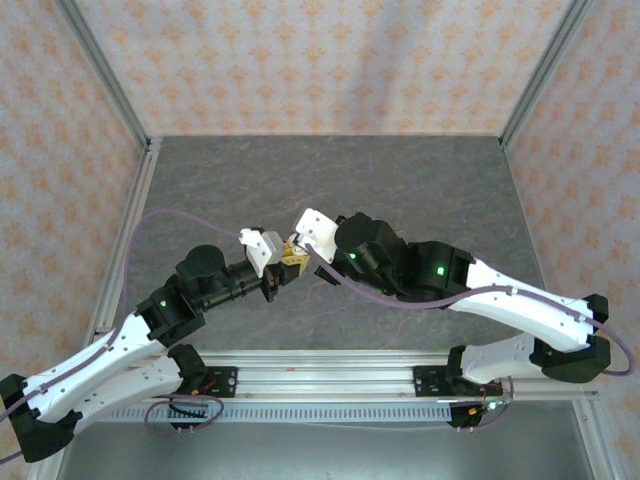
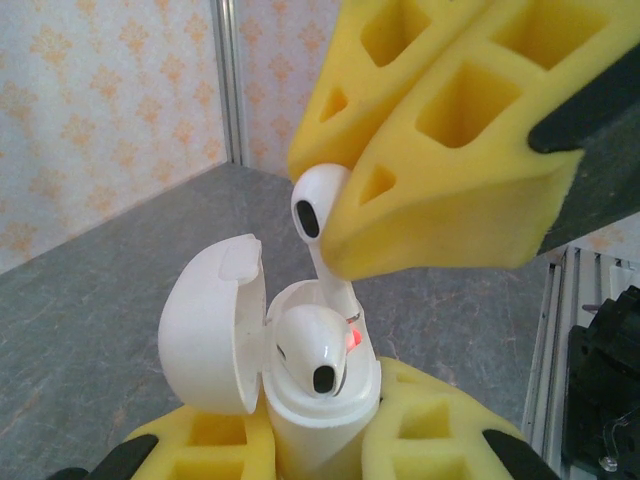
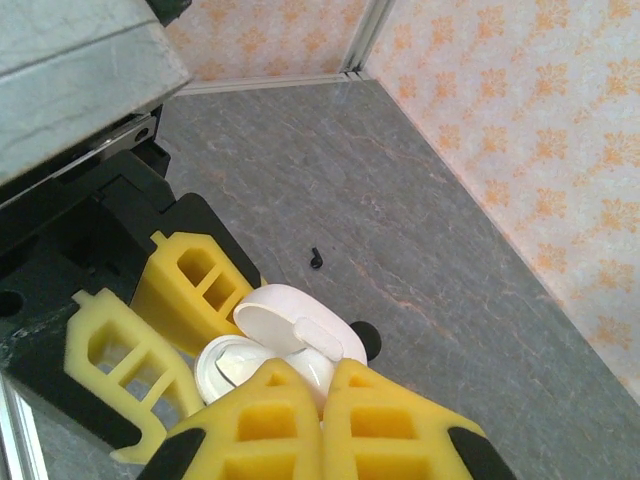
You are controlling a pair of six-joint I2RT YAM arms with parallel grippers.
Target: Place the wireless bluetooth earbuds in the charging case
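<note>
The white charging case (image 2: 320, 420) stands upright with its lid (image 2: 210, 325) swung open to the left, and my left gripper (image 2: 320, 445) is shut on its body. One white earbud (image 2: 315, 355) sits in the case, with a red light glowing beside it. My right gripper (image 3: 322, 385) is shut on a second white earbud (image 2: 318, 205) right above the case. That earbud's stem (image 2: 338, 285) reaches down into the case's open slot. Both grippers meet over the middle of the table (image 1: 293, 252). A tiny black earbud (image 3: 316, 258) lies on the table beyond the case.
A round black object (image 3: 367, 340) lies on the grey table (image 3: 420, 230) just behind the case lid; I cannot tell what it is. Patterned walls (image 1: 300, 60) with metal posts enclose the table. An aluminium rail (image 1: 330, 375) runs along the near edge.
</note>
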